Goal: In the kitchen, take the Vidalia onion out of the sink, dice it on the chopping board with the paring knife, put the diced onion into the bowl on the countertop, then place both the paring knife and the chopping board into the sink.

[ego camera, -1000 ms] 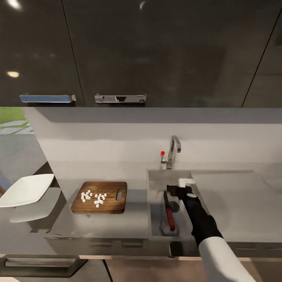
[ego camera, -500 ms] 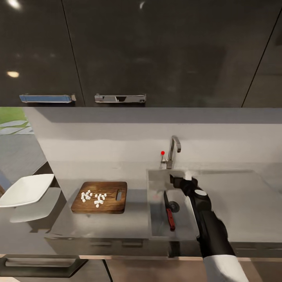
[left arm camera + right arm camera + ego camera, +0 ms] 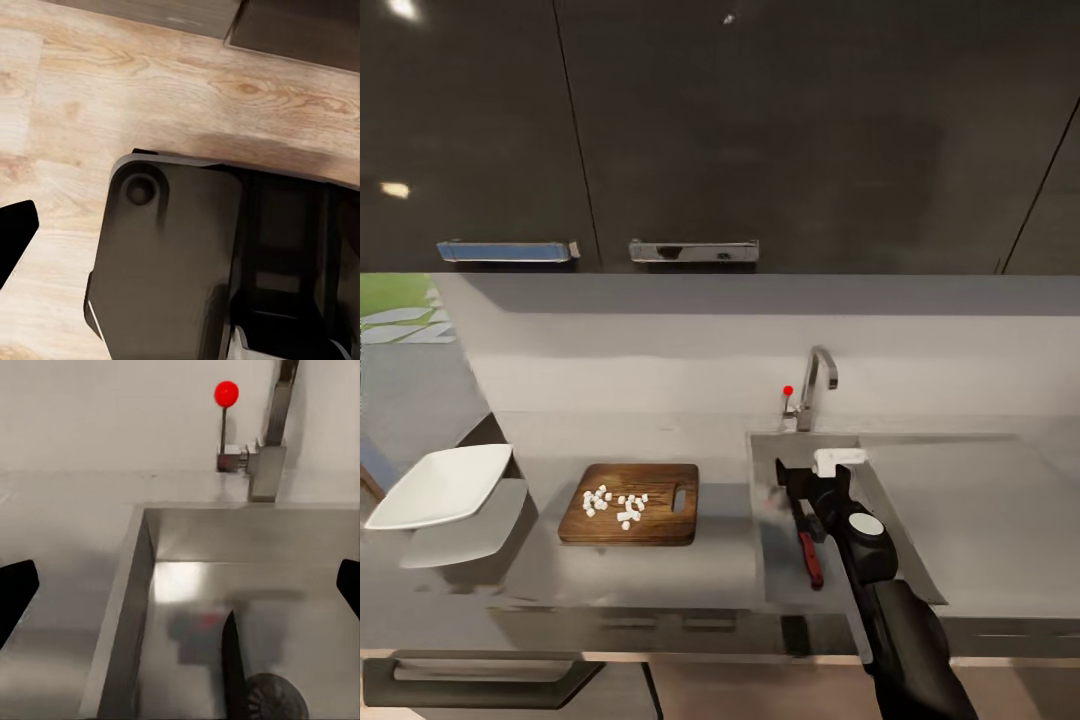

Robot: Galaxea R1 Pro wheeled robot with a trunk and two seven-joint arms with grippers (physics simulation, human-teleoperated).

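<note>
Grey surface (image 3: 660, 575) runs under dark cabinets, with the sink (image 3: 920, 560) set into it. Since a second ago the right hand (image 3: 810, 472) has lifted clear of the knife (image 3: 809, 550), which now lies loose in the basin just below it; the fingers stand wide and empty. That step looks done. Off to the hand's left, the board (image 3: 660, 520) carries the onion dice (image 3: 615, 503), and the bowl (image 3: 440, 487) beyond sits empty. The left hand is empty. No writing is legible.
</note>
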